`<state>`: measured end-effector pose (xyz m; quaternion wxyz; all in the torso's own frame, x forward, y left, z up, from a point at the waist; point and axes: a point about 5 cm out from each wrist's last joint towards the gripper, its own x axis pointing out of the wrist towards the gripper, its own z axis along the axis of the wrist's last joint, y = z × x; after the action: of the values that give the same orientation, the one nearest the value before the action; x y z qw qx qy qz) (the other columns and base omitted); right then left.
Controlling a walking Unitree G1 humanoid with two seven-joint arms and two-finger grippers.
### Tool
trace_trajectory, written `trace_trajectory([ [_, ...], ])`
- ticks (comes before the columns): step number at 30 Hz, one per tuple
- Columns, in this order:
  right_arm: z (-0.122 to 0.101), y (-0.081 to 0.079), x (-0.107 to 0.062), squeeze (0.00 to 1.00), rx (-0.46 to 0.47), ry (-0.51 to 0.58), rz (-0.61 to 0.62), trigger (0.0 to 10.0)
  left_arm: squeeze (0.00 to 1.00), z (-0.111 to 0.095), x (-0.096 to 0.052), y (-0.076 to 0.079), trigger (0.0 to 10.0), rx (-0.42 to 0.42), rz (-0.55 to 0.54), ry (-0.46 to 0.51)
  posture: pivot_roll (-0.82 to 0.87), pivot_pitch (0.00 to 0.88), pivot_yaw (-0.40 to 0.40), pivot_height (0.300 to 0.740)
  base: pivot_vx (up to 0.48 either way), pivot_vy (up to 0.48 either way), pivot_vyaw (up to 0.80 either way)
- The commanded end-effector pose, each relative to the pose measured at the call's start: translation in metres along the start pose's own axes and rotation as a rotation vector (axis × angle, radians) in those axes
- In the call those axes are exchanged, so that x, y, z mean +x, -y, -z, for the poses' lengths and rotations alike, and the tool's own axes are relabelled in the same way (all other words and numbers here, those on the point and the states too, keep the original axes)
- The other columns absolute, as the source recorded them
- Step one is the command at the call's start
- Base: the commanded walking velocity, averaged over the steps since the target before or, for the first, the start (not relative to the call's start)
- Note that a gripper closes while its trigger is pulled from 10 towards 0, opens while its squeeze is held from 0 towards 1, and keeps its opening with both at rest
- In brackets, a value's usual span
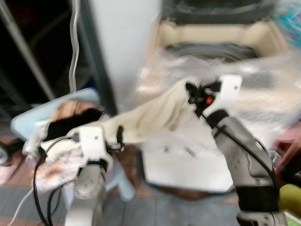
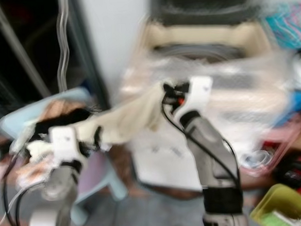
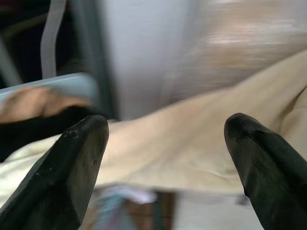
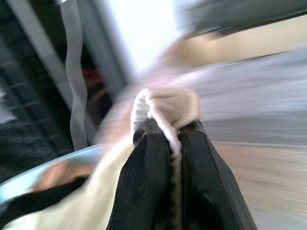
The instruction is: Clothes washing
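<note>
The right gripper [image 4: 170, 143] pinches a cream cloth [image 1: 150, 115] near the washing machine's [image 1: 212, 41] rim; the left gripper [image 3: 165, 143] gapes wide beside the blue chair [image 1: 32, 118].

washing machine [image 1: 212, 41] behind, chair of clothes left

I read this as a home laundry corner. A top-loading washer [image 1: 215, 41] with its lid up stands against a white wall [image 1: 127, 37]. A pale blue chair [image 1: 62, 106] heaped with clothes [image 1: 71, 118] is beside it on a tiled floor [image 1: 157, 216]. Plastic baskets [image 2: 277, 150], pink and yellow-green, crowd the floor by the washer's far side. Views are blurred.
</note>
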<state>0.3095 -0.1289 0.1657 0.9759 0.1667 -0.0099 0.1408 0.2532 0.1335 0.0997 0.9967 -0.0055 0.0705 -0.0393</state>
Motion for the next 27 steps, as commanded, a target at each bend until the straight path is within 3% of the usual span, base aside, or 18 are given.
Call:
trace_trajectory([
  [1,-0.005,-0.010,0.005,0.00,0.001,0.029,-0.026,10.0,0.00,-0.003,0.001,-0.010,10.0,0.020,-0.026,0.005,-0.01,0.000,0.035,0.740,0.000,-0.247,-0.80],
  [14,-0.005,-0.013,0.003,0.00,-0.042,0.038,-0.068,10.0,0.00,-0.008,0.004,-0.018,10.0,0.007,-0.067,0.034,-0.02,0.000,0.050,0.740,0.000,0.000,-0.04],
  [16,-0.008,-0.024,0.002,0.00,-0.122,0.054,-0.173,10.0,0.00,-0.011,0.005,-0.023,10.0,0.004,-0.103,0.054,-0.02,0.000,0.051,0.740,0.000,0.000,0.00],
  [20,-0.012,-0.035,0.002,0.00,-0.130,0.043,-0.303,10.0,0.00,-0.012,0.004,-0.028,10.0,0.004,-0.134,0.058,-0.02,0.000,0.049,0.740,0.061,0.000,0.00],
  [27,-0.031,-0.036,0.005,0.00,-0.197,0.083,-0.428,10.0,0.00,-0.011,0.004,-0.033,10.0,-0.001,-0.164,0.062,-0.02,0.000,0.049,0.740,0.395,0.000,0.00],
])
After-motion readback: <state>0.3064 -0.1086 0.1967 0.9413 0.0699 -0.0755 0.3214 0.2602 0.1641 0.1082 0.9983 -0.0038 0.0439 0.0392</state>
